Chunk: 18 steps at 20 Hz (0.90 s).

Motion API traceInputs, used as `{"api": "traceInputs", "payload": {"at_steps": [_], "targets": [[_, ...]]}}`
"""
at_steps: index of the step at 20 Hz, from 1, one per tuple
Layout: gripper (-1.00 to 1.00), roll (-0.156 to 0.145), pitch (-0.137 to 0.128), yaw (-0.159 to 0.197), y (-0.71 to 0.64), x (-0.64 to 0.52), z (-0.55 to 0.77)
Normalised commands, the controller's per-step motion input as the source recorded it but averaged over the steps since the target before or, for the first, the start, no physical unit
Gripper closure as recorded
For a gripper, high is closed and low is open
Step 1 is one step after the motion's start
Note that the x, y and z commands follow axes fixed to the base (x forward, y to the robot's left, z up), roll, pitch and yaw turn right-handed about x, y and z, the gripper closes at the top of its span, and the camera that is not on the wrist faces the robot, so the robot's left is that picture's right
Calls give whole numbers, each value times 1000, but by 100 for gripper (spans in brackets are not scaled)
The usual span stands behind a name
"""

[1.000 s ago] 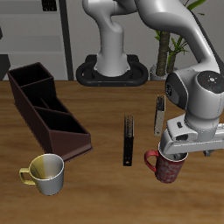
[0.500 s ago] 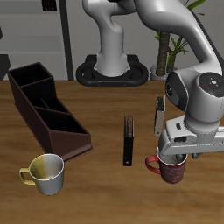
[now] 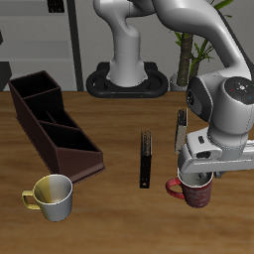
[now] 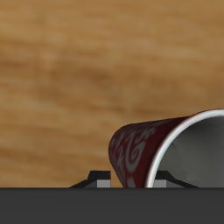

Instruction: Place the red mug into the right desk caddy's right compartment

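Now the red mug (image 3: 193, 192) sits directly beneath the claw (image 3: 192, 179).

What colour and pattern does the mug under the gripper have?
The red mug is dark red with a pale swirling pattern and a light interior, clearest in the wrist view.

Looking straight down from the arm's own camera, most of what I can see is the wood-grain counter (image 4: 79, 79), brown with paler streaks running across it. Close in sits the red mug (image 4: 136, 149), its red wall marked with a pale swirling pattern and a thin light rim curving around a greyish-white interior. Only part of the mug is in sight. A dark band of the claw's body (image 4: 52, 206) crosses the view, with two small grey tabs on either side of the mug's wall.
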Motion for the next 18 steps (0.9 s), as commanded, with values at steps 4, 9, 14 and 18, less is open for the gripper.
{"api": "traceInputs", "payload": {"at_steps": [4, 9, 14, 18], "targets": [[100, -6, -62, 30, -81, -86, 354], [100, 3, -94, 18, -58, -166, 674], [100, 5, -87, 14, -101, -265, 769], [100, -10, -74, -4, -224, -247, 731]]}}
